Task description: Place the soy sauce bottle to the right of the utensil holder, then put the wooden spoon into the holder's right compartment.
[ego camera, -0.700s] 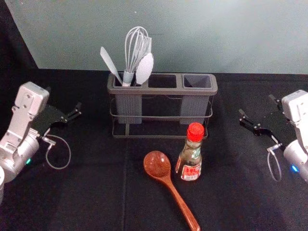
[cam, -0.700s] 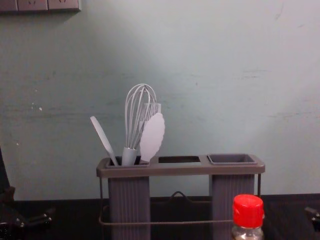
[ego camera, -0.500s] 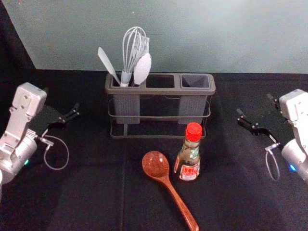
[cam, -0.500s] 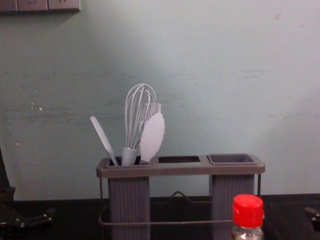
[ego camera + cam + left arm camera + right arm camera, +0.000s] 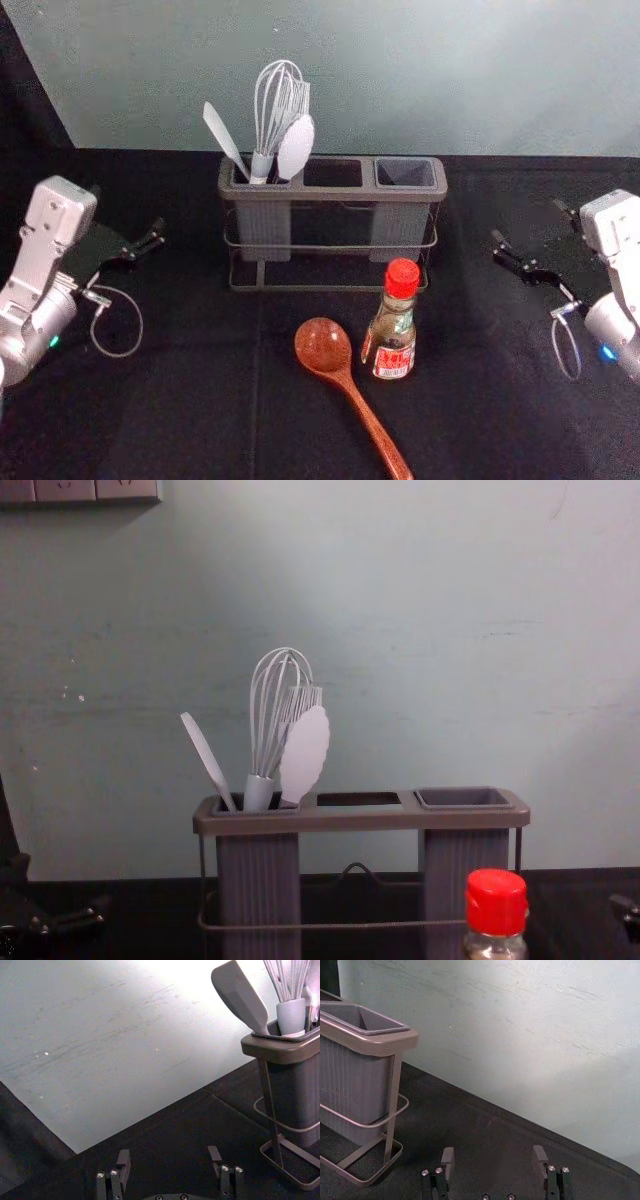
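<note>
The soy sauce bottle (image 5: 393,325), red-capped, stands upright in front of the right part of the grey utensil holder (image 5: 335,195); its cap (image 5: 496,902) shows low in the chest view. Left of the bottle lies the wooden spoon (image 5: 326,347), bowl towards the holder, handle slanting nearer and rightward. The holder's right compartment (image 5: 406,173) has nothing in it. My left gripper (image 5: 128,212) is open, left of the holder; its spread fingers (image 5: 169,1156) hold nothing. Right of the holder, my right gripper (image 5: 528,222) is open and empty, its tips apart (image 5: 494,1156).
A whisk (image 5: 272,115), a spatula (image 5: 226,138) and other pale utensils stand in the holder's left compartment. Behind the black-covered table (image 5: 180,400) rises a pale wall (image 5: 450,75). Dark cloth lies between the holder and each gripper.
The head view has shifted very slightly. Both grippers, the bottle, the spoon and the holder keep their places.
</note>
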{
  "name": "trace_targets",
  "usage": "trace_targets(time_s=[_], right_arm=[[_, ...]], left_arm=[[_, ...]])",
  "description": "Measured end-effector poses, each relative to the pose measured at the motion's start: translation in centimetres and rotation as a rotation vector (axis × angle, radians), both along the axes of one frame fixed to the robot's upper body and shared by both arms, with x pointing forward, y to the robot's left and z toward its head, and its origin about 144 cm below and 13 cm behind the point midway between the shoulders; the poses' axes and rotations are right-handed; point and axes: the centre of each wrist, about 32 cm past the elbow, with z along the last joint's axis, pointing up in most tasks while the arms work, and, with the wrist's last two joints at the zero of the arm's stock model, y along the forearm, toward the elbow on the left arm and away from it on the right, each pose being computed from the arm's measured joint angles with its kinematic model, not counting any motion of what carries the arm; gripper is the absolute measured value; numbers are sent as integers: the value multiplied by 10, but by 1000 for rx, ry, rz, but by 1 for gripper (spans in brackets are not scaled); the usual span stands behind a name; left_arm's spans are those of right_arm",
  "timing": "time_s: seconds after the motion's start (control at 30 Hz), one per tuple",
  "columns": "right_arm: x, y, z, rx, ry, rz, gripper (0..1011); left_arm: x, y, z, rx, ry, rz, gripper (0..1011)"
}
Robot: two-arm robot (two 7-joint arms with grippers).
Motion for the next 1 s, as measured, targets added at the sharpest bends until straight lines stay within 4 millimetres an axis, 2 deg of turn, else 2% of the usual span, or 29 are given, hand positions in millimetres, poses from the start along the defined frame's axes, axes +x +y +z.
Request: trace_targets(time_s=[1.0], right_arm=[[0,0,0,0,0,0,1002]], left_arm=[[0,0,0,0,0,0,1011]])
